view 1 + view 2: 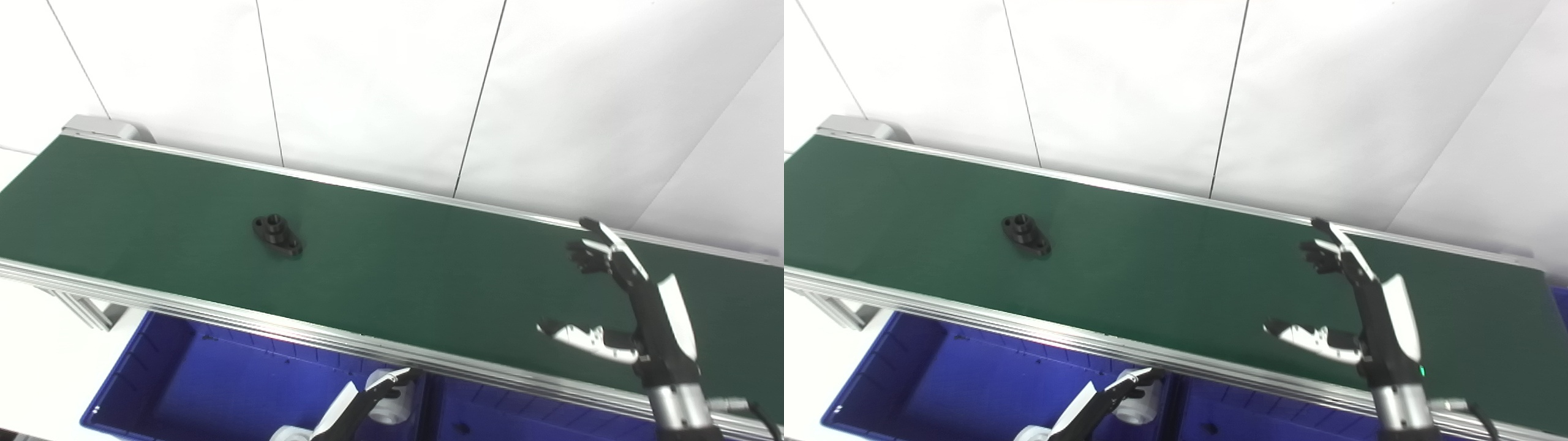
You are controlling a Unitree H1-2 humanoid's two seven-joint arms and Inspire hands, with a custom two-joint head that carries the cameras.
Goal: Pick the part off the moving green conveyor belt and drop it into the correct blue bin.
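A black flanged part [277, 235] lies flat on the green conveyor belt [429, 269], left of the middle. My right hand [618, 294] hovers above the belt's right end, open, thumb spread toward the left and fingers pointing to the far rail, far to the right of the part. My left hand [367, 404] sits low below the belt's near rail, over the blue bins; only its fingers show there, beside a white cylinder [387, 404], and I cannot tell whether they hold it.
Below the near rail stand a large blue bin [184, 380] on the left and a second blue bin [520, 416] to its right with a small dark piece [460, 427] inside. White wall panels run behind the belt.
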